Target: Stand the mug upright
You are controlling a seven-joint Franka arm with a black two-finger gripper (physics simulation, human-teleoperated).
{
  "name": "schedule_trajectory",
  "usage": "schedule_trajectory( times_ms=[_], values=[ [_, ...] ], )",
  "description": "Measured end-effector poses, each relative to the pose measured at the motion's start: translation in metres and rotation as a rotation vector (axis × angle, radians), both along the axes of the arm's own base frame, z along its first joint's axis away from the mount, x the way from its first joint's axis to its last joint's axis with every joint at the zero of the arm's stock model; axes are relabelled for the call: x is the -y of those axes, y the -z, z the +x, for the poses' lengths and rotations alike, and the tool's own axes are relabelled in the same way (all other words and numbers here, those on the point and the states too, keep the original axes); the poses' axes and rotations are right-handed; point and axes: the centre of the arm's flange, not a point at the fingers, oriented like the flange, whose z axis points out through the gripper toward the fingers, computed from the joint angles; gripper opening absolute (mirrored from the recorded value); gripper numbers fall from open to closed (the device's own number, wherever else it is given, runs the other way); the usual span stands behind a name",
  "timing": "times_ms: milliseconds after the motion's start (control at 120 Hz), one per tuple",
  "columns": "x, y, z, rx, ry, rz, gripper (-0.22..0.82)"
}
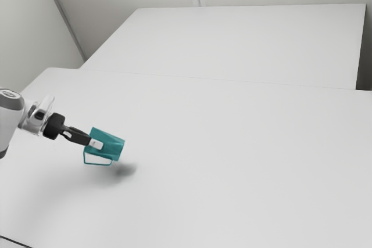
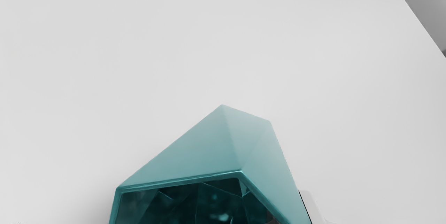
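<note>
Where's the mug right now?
In the exterior view's left half, the mug is held tilted in the gripper, over the table near its shadow.

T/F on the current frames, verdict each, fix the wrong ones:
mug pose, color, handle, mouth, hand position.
1. The mug is tilted. True.
2. The mug is red. False: it is teal.
3. In the exterior view, the handle is on the mug's underside, toward the table. True.
4. The mug's mouth faces away from the wrist camera. False: the rim and dark inside face that camera.
5. The hand is shut on the mug. True.
6. The hand reaches the mug from the exterior view's right. False: it comes in from that view's left.
</note>
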Motion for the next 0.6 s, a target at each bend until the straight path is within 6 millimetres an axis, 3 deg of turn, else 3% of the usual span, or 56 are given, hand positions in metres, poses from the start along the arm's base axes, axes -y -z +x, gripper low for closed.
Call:
schedule_trajectory(
  times_ms=[100, 450, 600],
  values=[
    [-0.001, -0.01, 0.01, -0.021, 0.061, 0.091, -0.18],
    [0.024, -0.044, 0.035, -0.154, 0.282, 0.474, -0.18],
    [0.034, -0.032, 0.045, -0.231, 0.329, 0.592, -0.18]
  ],
)
